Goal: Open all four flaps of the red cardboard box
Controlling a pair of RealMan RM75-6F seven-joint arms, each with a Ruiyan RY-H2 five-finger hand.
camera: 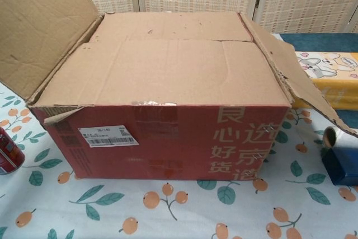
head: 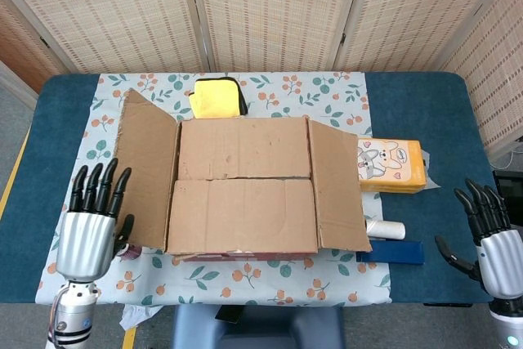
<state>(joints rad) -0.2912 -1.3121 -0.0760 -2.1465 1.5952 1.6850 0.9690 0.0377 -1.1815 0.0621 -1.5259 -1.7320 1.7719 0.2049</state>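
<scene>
The red cardboard box (head: 245,252) (camera: 168,138) sits mid-table on the floral cloth. Its left flap (head: 147,169) (camera: 39,26) is folded out and leans outward to the left. Its right flap (head: 335,185) (camera: 291,76) hangs out over the right side. The far flap (head: 243,148) (camera: 173,26) and near flap (head: 243,216) (camera: 162,74) still lie flat across the top. My left hand (head: 91,222) hovers at the table's near left, apart from the box, fingers spread and empty. My right hand (head: 488,230) is off the table's near right edge, fingers spread, holding nothing. Neither hand shows in the chest view.
A red can (camera: 8,152) stands left of the box, mostly hidden behind my left hand in the head view. A yellow pouch (head: 217,97) lies behind the box. To the right are an orange tissue pack (head: 391,165), a white roll (head: 386,228) and a blue flat item (head: 392,252).
</scene>
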